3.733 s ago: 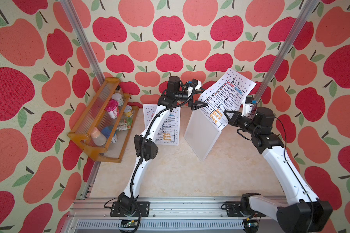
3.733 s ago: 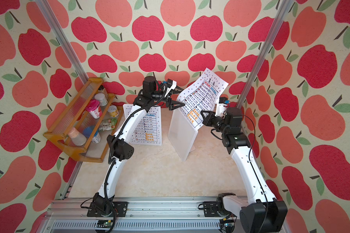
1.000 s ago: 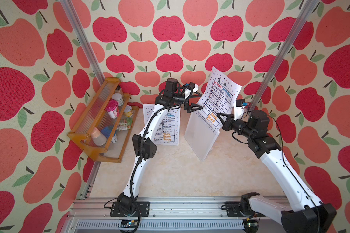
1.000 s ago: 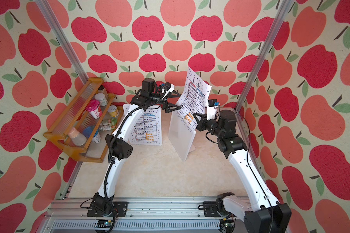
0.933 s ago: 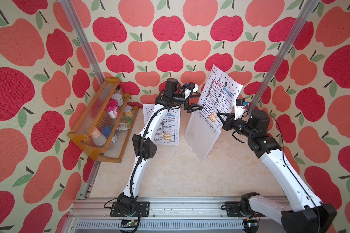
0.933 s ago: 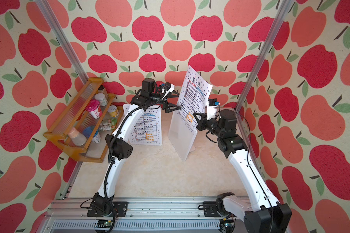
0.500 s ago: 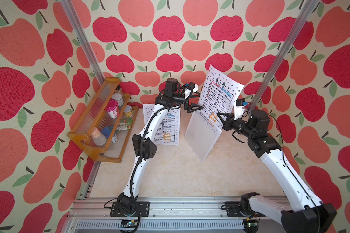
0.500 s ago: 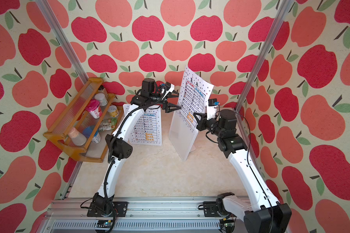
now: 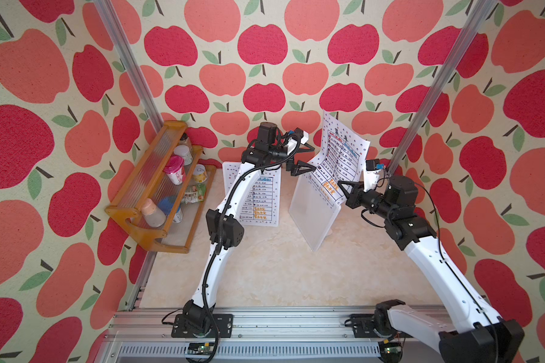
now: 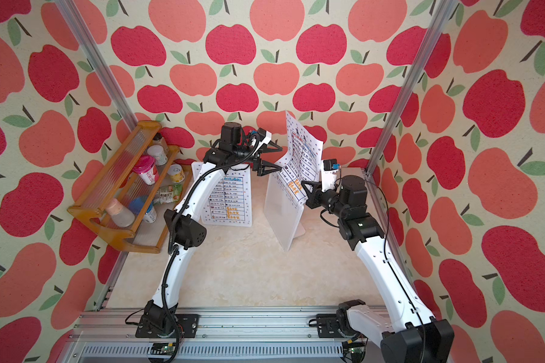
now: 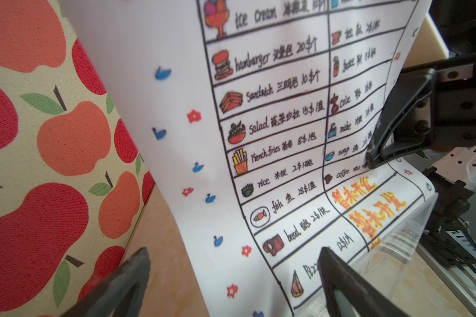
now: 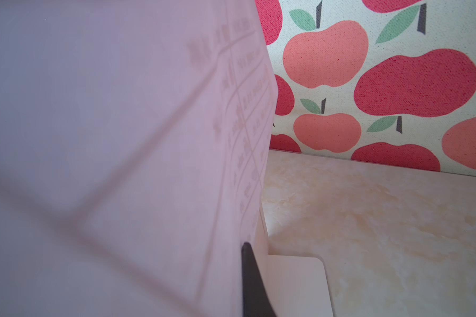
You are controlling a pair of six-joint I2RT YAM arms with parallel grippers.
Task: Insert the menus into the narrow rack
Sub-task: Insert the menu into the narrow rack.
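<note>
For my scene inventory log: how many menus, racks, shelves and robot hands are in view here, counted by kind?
Menus: 2 (held menu, menu in a rack)
Clear racks: 2
Wooden shelf: 1
Hands: 2 (left hand, right hand)
Total: 7

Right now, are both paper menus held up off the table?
No: one menu stands in a rack on the table, and only the other menu is pinched upright by the right gripper.
</note>
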